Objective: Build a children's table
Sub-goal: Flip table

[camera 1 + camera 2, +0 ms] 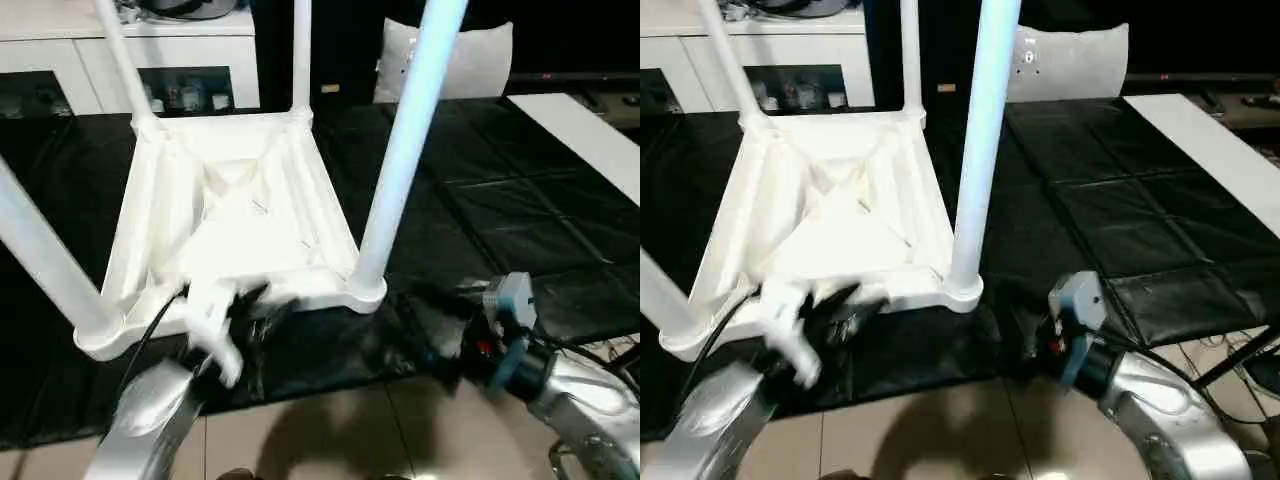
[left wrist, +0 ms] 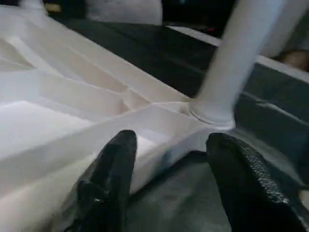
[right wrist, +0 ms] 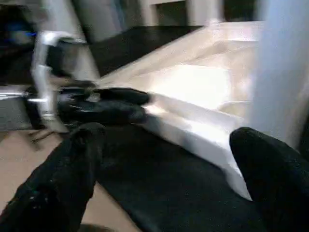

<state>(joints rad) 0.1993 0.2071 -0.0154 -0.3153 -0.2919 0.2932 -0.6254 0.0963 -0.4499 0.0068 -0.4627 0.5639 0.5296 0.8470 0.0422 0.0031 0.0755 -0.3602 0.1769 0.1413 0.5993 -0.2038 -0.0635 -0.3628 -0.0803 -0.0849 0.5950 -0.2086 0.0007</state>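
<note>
Silver forearms rise from the bottom of the head views, and just past them the left claw hangs at the near rim of the tabletop. Its own wrist view shows the two black fingers parted, one lying over the rim and the other clear of it above the black mat; neither is pressed onto the plastic, so it holds nothing. The right claw stands wide open and empty, near the corner socket that carries the near right leg.

That tabletop lies upside down on the mat, ribbed underside up, with all four legs standing in its corner sockets: the far left leg, the far right leg and the near left leg besides. By the look of it the assembly is done and the remaining step is to turn the table onto its feet. To do that well, each claw should take the rim close to a near corner, both closing firmly before any lift, and the two should rise evenly so the legs do not twist in their sockets.

Every leg is cut off by the frame, so their ends cannot be checked. Whether each is seated fully home is hard to judge; the near right one appears flush at its collar. Blur smears the left claw in the head views, so any touch of its fingers on the rim stays uncertain.
</note>
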